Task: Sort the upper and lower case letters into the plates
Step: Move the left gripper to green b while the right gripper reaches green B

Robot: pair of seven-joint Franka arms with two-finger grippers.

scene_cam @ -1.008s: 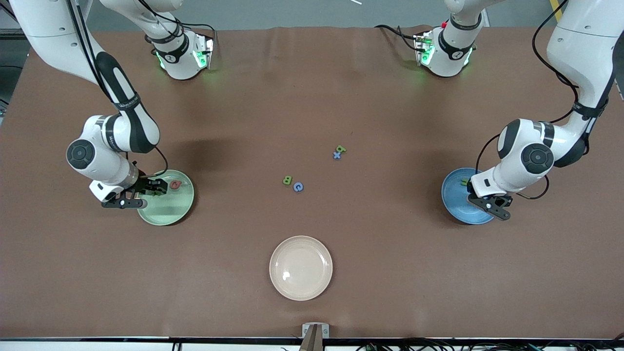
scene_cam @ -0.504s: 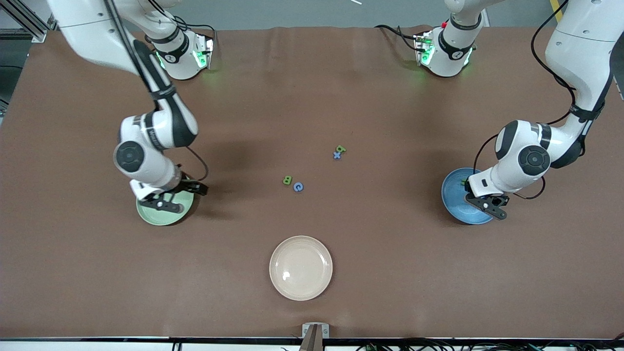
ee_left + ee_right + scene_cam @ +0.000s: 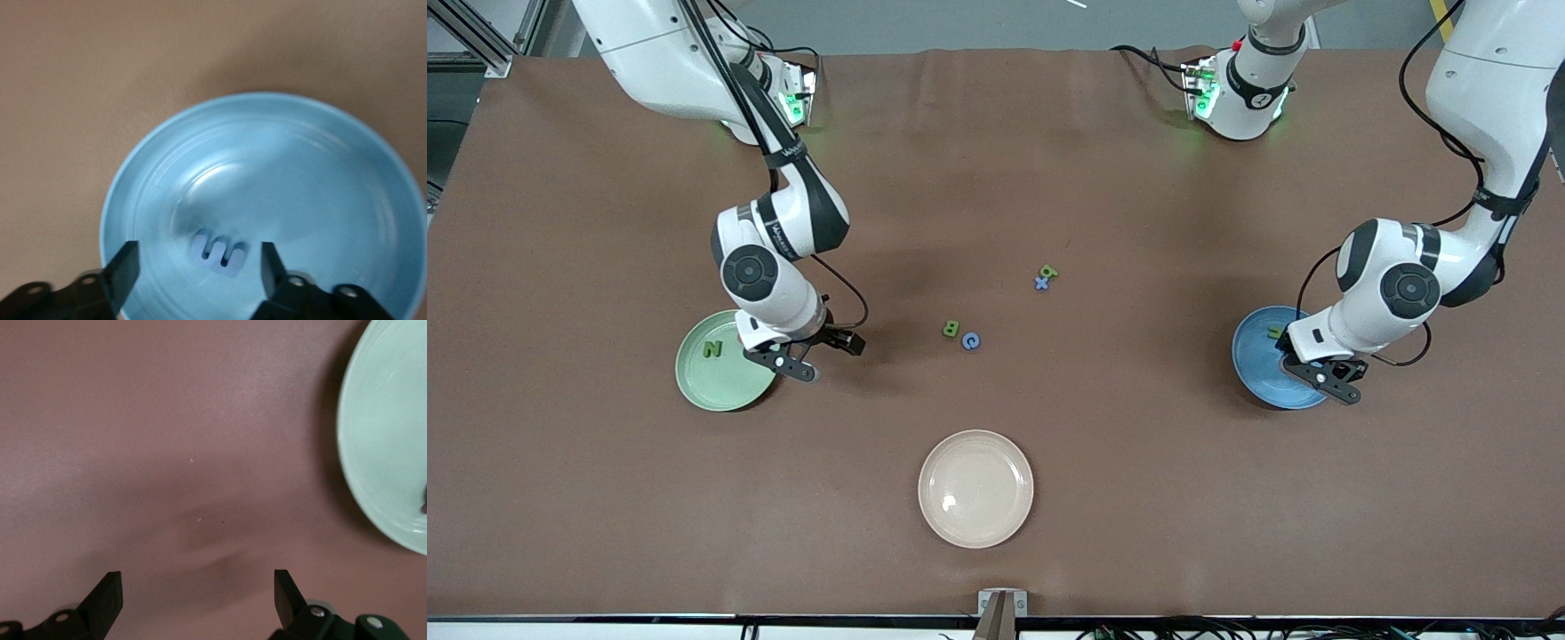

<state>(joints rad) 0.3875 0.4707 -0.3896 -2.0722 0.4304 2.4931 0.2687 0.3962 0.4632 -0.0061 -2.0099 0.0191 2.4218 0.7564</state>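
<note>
L gripper (image 3: 198,267) over sky blue plate (image 3: 1254,369) at L arm's end of desk (image 3: 996,160), jaws apart, nothing held; blue letter (image 3: 218,252) lying in plate betw. fingers. R gripper (image 3: 197,597) wide open, empty, over bare desk just beside pale green plate (image 3: 716,382); green N (image 3: 711,349) in that plate.

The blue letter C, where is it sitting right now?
In the front view the blue letter C lies mid-table beside the green letter B, farther from the camera than the cream plate.
</note>
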